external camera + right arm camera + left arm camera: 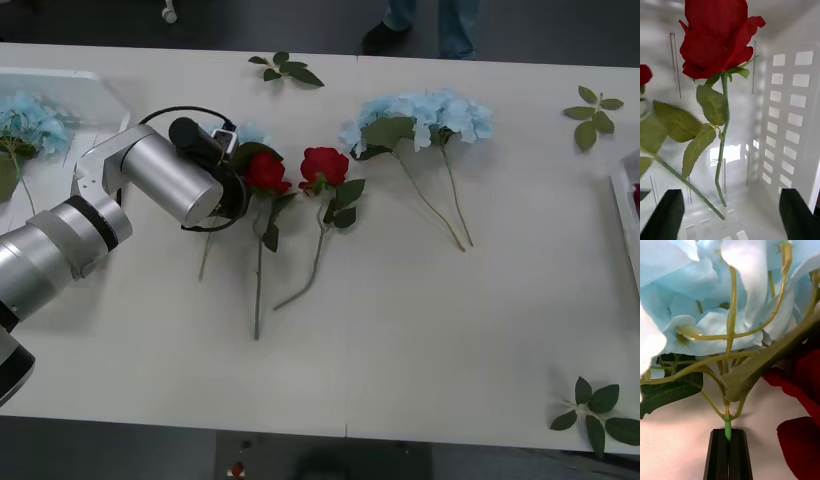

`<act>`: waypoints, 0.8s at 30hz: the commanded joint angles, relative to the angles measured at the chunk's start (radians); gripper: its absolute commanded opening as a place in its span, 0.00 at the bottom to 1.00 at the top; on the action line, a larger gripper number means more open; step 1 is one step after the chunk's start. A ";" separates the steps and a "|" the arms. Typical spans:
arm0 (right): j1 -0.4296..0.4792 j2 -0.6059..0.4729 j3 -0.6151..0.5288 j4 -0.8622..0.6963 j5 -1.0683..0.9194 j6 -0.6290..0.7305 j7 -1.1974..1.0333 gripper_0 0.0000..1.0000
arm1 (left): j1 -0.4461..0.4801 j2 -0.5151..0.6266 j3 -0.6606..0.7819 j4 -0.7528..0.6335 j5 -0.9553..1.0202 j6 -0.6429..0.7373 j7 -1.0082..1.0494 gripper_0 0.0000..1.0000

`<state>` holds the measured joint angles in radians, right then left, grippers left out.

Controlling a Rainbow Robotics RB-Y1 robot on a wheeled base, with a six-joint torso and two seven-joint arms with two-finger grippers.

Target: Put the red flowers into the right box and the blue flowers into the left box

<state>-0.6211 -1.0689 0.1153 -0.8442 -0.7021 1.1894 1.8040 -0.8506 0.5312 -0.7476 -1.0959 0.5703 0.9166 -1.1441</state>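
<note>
Black fingers of the left gripper [729, 450] are pinched together on the thin green stem of a blue flower [707, 315], just below where it branches; a low grip likely keeps the wide head clear of the pads. On the table [420, 350] two red roses [295, 172] lie mid-surface beside that gripper, stems toward the near edge, unsorted. Further right, a blue cluster [425, 118] rests near the far edge. The left box [70, 85] at the far-left corner already holds blue blooms. The right gripper [730, 213] stands open inside the right box [790, 112], a rose [717, 37] lying there released.
</note>
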 commanded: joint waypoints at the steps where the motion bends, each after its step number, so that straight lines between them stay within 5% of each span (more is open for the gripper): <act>1: -0.012 -0.043 -0.011 -0.072 -0.034 0.047 0.031 0.93 | -0.048 0.027 0.039 -0.053 0.010 0.068 0.001 0.00; 15: -0.012 -0.198 -0.095 -0.447 -0.352 0.435 0.044 0.93 | -0.044 0.147 0.287 -0.217 0.183 0.332 -0.201 0.00; 24: 0.038 -0.184 -0.048 -0.737 -0.542 0.315 -0.173 0.93 | -0.019 0.225 0.511 -0.288 0.132 0.536 -0.214 0.00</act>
<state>-0.5948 -1.2433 0.0479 -1.5380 -1.2229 1.5336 1.7832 -0.8520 0.6877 -0.2895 -1.3139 0.7113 1.4130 -1.3186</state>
